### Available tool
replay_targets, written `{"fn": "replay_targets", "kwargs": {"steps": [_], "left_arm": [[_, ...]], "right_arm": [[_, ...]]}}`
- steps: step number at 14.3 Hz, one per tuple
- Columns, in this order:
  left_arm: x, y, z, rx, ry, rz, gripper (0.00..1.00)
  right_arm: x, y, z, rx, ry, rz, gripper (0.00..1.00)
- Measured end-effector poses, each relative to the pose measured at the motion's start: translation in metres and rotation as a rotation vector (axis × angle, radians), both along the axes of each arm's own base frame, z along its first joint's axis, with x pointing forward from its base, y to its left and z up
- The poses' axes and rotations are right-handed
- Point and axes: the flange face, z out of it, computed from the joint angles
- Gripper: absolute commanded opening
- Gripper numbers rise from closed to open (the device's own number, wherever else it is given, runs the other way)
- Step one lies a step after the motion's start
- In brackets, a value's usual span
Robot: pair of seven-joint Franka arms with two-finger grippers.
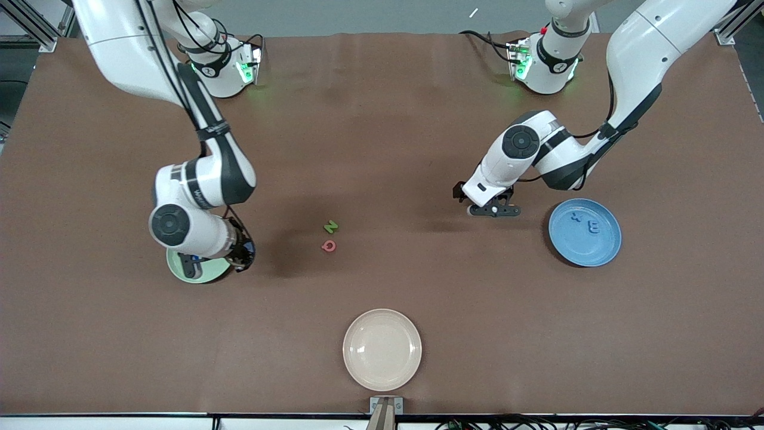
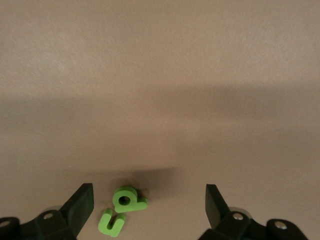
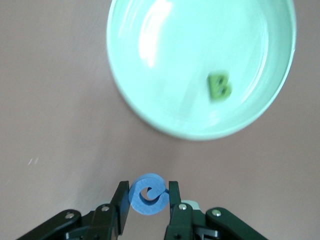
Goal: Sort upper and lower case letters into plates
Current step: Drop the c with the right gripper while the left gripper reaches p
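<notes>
The sorting was partly done, by the look of it. The pale green plate (image 1: 179, 269), toward the right arm's end of the table, held a green B (image 3: 219, 86); the blue plate (image 1: 603, 251), toward the left arm's end, held two blue letters (image 1: 592, 227) too small to read. Left on the table were a green N (image 1: 330, 227) and a red letter (image 1: 329, 245) just beside it, nearer the front camera, about midway between the two plates, and a green p (image 2: 128, 198) touching another small green piece (image 2: 112, 223) under the left arm. The cream plate (image 1: 382, 349) nearest the camera was bare. The right gripper (image 3: 148, 197) hung over the edge of the pale green plate with its jaws closed on a blue round letter (image 3: 148, 194) — the piece sat squarely between the pads, so I judged its drop to be the step in hand. The left gripper (image 2: 150, 205) hovered low over the table beside the blue plate, jaws spread wide and empty — the two green pieces lay between them, closer to one finger (image 2: 80, 205) than the other.
</notes>
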Motion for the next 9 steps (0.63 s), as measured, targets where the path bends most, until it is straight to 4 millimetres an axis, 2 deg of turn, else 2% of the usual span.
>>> {"fn": "replay_targets", "kwargs": {"steps": [2,4,9], "left_arm": [[-0.002,0.001,-0.007,0.007,0.012,-0.001,0.93],[-0.004,0.001,-0.011,0.01,0.018,-0.003,0.9],[-0.015,0.005,-0.02,0.03,0.032,-0.026,0.79]], "right_arm": [[-0.003,-0.024,-0.002,0.007,0.012,0.023,0.0],[-0.006,-0.04,-0.008,0.011,0.02,0.045,0.0],[-0.016,-0.077,-0.036,0.009,-0.042,0.066,0.0]]}}
